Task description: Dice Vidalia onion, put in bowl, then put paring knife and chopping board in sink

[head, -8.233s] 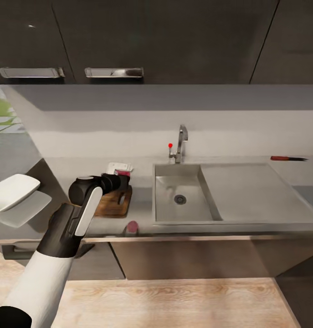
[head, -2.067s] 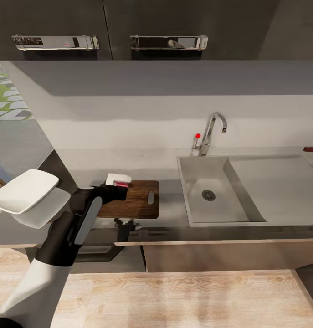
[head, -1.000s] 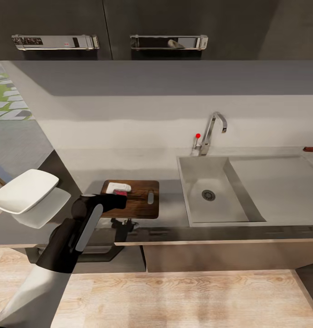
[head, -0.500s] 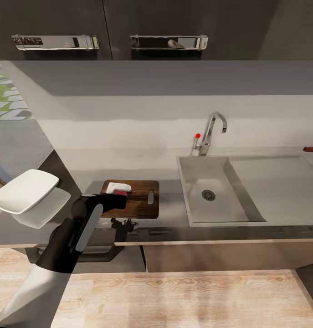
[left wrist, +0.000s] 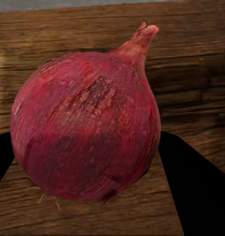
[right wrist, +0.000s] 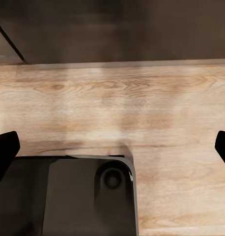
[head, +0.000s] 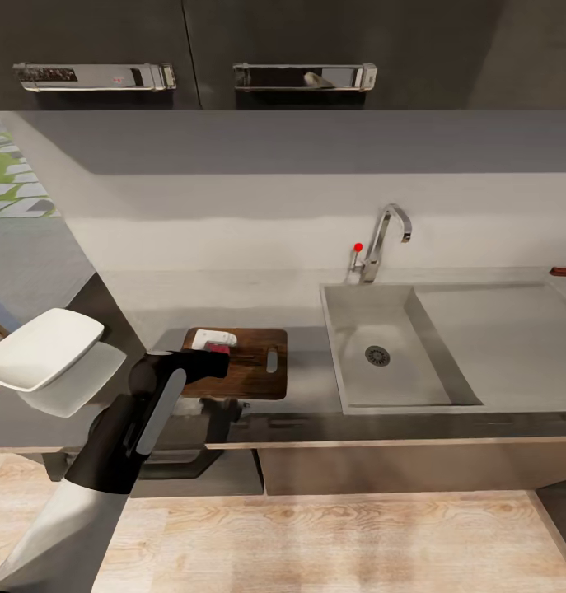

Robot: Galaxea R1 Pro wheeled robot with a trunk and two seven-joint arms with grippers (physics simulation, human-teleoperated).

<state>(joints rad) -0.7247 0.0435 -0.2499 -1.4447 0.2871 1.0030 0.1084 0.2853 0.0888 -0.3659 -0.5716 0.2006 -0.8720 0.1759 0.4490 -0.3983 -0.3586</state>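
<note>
The pinkish-red Vidalia onion [left wrist: 85,132] sits between the two dark fingers of my left gripper [left wrist: 93,172], which is shut on it. The onion is low over the brown wooden chopping board [head: 250,375], or resting on it; I cannot tell which. In the head view the left gripper [head: 219,347] is over the board's left half. The white bowl [head: 44,347] stands at the left end of the grey countertop [head: 307,387]. The steel sink [head: 381,329] lies right of the board. The paring knife [head: 565,271] shows its reddish handle at the far right edge. My right gripper [right wrist: 112,147] is open above the floor.
The chrome tap [head: 383,239] with a red knob stands behind the sink. Its drainboard [head: 497,329] stretches to the right. Dark upper cabinets [head: 299,49] hang above the counter. The light wood floor [head: 340,543] lies in front, and my dark base [right wrist: 88,196] is under the right gripper.
Since two seconds ago my left gripper has come down with the onion to the board's left half. Over the last second it has stayed still; the view shifted slightly.
</note>
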